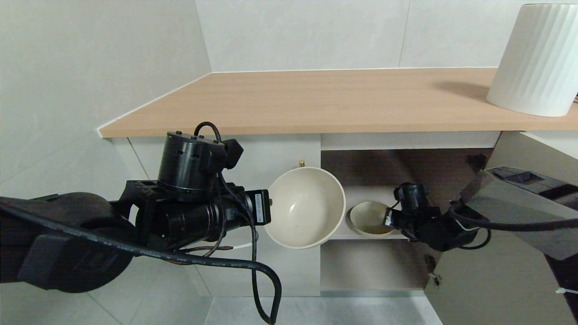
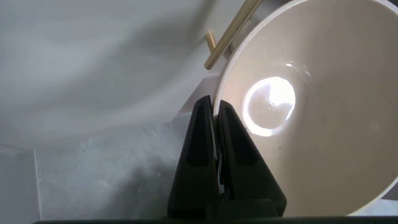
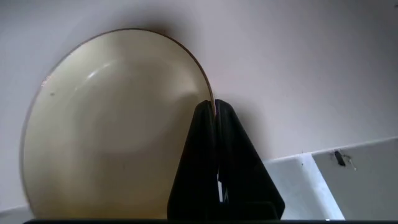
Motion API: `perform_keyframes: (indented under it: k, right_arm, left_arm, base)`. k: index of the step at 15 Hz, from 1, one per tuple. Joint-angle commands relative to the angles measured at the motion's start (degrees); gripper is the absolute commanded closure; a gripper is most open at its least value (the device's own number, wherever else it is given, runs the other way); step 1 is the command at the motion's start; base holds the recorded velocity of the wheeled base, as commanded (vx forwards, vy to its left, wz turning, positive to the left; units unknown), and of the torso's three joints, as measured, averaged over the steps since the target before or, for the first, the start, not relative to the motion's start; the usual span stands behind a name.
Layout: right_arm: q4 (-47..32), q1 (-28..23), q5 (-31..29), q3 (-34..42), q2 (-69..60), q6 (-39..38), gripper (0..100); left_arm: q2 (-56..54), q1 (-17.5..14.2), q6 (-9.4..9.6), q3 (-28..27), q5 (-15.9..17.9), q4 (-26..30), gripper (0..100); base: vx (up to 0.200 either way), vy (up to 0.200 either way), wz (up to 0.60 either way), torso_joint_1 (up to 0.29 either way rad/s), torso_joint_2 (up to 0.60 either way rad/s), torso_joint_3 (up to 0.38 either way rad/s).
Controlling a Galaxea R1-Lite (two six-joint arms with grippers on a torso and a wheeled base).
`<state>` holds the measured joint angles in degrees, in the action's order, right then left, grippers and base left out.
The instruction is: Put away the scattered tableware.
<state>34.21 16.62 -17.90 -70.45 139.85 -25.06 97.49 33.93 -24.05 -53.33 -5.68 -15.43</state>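
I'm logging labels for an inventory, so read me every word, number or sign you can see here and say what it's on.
No text can be read.
The white sticker on the left arm's wrist: print too small to read.
The small white patch on the right arm's wrist: too small to tell if it bears print.
No print on the large bowl, small bowl, ribbed white container or countertop.

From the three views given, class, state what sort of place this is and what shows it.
Probably a kitchen: a wooden countertop against tiled walls, an open cupboard beneath it, and a large bowl in the left gripper and a small bowl in the right gripper.
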Motion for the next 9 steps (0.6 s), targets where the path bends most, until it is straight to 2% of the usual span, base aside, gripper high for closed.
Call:
perform_keyframes:
  k: [1, 9]
  right_arm:
    - [-0.02, -0.44, -1.09, -2.76, 2.53, 0.02, 100]
    - [-0.11, -0.62, -1.62, -7.16, 3.32, -1.48, 100]
  left_arm:
    - [0.07, 0.00, -0.03, -0.02, -0.03, -0.04, 100]
    - [1.21, 0.35, 0.06, -0.02, -0.03, -0.21, 100]
  base:
    - [0.000, 0.000, 0.00, 0.000, 0.00, 0.000]
    - [0.000, 0.000, 0.00, 0.000, 0.00, 0.000]
